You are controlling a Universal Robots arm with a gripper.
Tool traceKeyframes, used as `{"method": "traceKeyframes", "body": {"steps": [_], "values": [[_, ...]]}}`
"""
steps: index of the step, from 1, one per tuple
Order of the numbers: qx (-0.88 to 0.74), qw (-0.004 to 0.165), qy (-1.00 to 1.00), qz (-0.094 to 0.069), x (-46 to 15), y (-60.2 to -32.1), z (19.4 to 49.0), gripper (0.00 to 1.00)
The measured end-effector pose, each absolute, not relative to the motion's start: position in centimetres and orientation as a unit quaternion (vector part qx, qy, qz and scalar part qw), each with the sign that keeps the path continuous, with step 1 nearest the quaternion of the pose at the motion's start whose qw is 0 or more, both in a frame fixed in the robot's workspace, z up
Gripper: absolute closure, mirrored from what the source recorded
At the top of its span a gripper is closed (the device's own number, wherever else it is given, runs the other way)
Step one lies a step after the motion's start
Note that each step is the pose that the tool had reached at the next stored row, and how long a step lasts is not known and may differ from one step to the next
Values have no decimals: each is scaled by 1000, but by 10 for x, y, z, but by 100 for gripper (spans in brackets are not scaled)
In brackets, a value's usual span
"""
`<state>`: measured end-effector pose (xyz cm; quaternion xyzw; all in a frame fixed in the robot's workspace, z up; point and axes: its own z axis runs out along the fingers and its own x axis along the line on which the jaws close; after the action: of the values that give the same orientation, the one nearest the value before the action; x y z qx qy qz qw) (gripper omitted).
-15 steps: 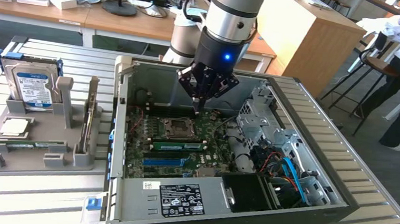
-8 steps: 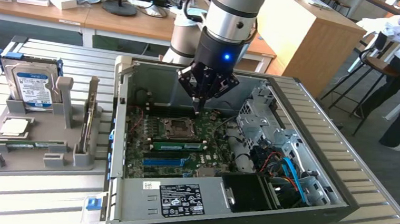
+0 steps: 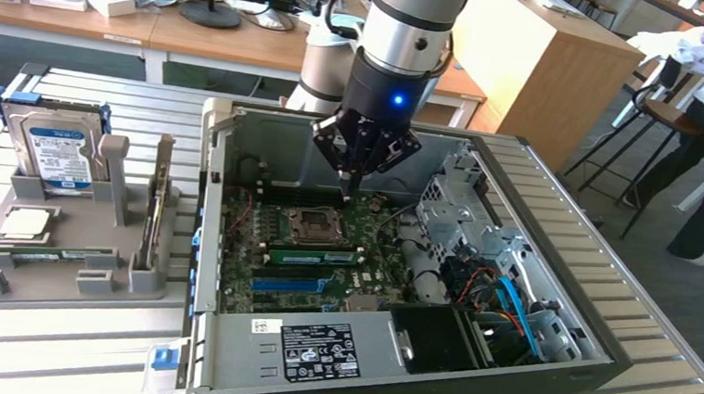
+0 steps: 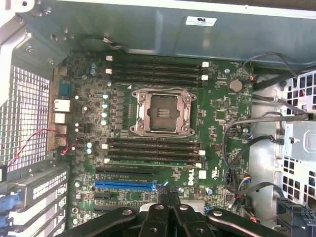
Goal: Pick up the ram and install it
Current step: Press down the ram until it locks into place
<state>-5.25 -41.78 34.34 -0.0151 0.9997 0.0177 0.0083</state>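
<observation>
You see the gripper (image 3: 350, 189) at upper centre of the exterior view, fingers together and empty, above the motherboard (image 3: 311, 250) in the open computer case (image 3: 515, 264). The ram (image 3: 313, 257) sits in a slot at frame centre, below the CPU socket (image 3: 316, 220).

We see wooden desks (image 3: 116, 27) along the back, a tall wooden cabinet (image 3: 560, 63), a dark stool (image 3: 655, 116) and grey floor (image 3: 645, 264).

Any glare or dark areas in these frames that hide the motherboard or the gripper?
Exterior view: daylight washes the case rim; motherboard shaded but readable. Wrist view: board evenly lit, gripper dark against it.
</observation>
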Motion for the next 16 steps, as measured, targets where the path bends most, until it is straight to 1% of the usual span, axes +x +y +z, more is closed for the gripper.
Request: {"method": "traceKeyframes", "body": {"steps": [16], "values": [[-1, 7, 1000, 18, -55, -418, 343, 90]]}}
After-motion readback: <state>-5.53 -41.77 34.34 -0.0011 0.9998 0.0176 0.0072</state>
